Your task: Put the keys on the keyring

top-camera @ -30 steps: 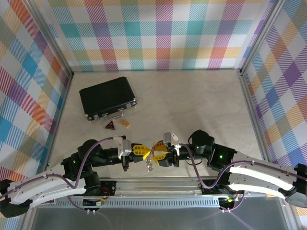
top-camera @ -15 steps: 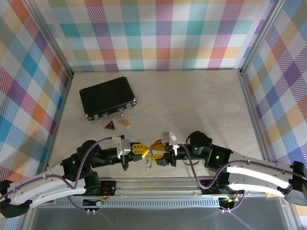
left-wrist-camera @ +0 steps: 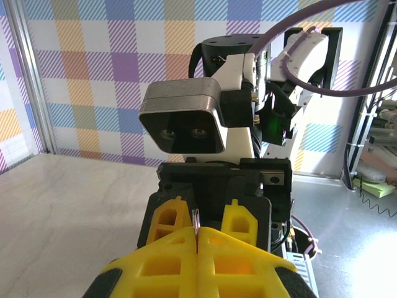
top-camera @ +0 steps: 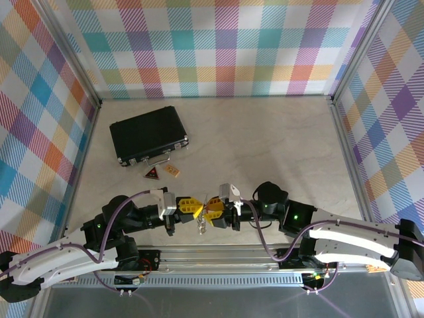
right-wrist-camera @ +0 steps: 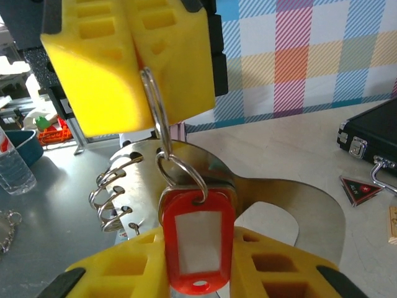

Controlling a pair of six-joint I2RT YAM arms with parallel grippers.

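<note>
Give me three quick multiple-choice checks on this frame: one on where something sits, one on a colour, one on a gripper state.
1. On the marble-look table, the black rectangular hard case lies:
A) near right
B) dead centre
C) far left

2. The oblong plastic tag with the clear window is:
A) red
B) blue
C) green

3. The left gripper is:
A) wide open
B) shut on a thin silver metal ring
C) shut on the case handle

Answers:
1. C, the top view shows the case toward the far-left corner.
2. A, the right wrist view shows a bright red frame.
3. B, both wrist views show its yellow fingers pressed together with the ring pinched between them.
</note>
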